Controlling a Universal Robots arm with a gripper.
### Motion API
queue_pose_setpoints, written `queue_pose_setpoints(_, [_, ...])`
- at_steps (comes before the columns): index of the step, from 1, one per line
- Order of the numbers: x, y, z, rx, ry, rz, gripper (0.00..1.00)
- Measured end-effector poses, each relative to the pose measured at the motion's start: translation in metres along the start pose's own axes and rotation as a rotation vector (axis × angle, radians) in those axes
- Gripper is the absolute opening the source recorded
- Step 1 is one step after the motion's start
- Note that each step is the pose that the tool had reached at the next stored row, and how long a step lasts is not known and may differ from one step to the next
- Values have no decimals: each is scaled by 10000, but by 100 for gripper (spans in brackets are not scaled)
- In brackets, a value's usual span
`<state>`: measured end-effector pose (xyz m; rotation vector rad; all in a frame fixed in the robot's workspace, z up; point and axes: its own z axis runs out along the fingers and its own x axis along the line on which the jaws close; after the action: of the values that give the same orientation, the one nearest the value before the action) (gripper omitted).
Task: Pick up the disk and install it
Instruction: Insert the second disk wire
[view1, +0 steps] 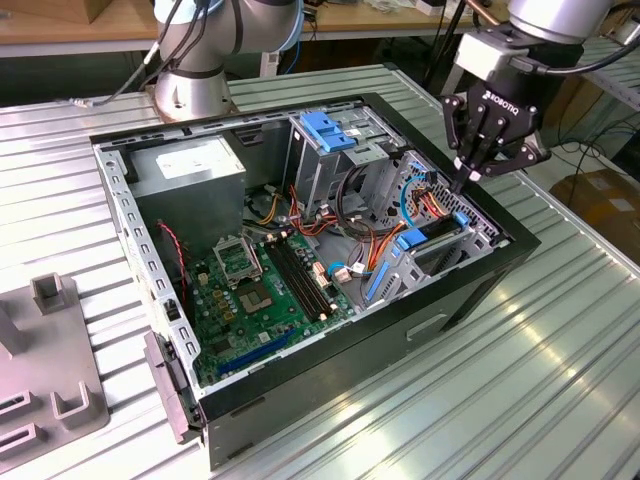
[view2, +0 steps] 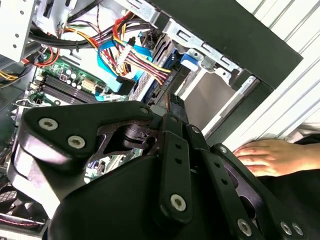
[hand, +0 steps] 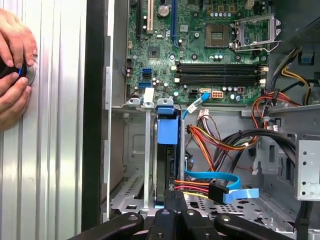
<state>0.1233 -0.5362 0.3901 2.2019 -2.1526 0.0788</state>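
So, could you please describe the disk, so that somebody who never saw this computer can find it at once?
Start at the open computer case on the ribbed metal table. Go to the drive bay at the exterior view's right, just under the gripper. The disk stands on edge in that bay; unlike the bare grey metal around it, it has a bright blue carrier on its edge.

Case (view1: 470, 290): sat mid-frame on the table (view1: 560, 400) (exterior view).
Gripper (view1: 470, 178): hung upper right, over the disk (view1: 440, 232) in its bay.
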Motion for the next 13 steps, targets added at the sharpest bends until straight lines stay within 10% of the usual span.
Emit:
queue_pose_setpoints(4, [-87, 72, -6, -3, 92, -1, 11])
queue_pose_setpoints(6, [-180, 91, -13, -23, 492, -2, 11])
queue_pose_setpoints(9, [-308, 99, -24, -39, 893, -1, 11])
queue_pose_setpoints(13, [-454, 97, -35, -49, 1008, -1, 11])
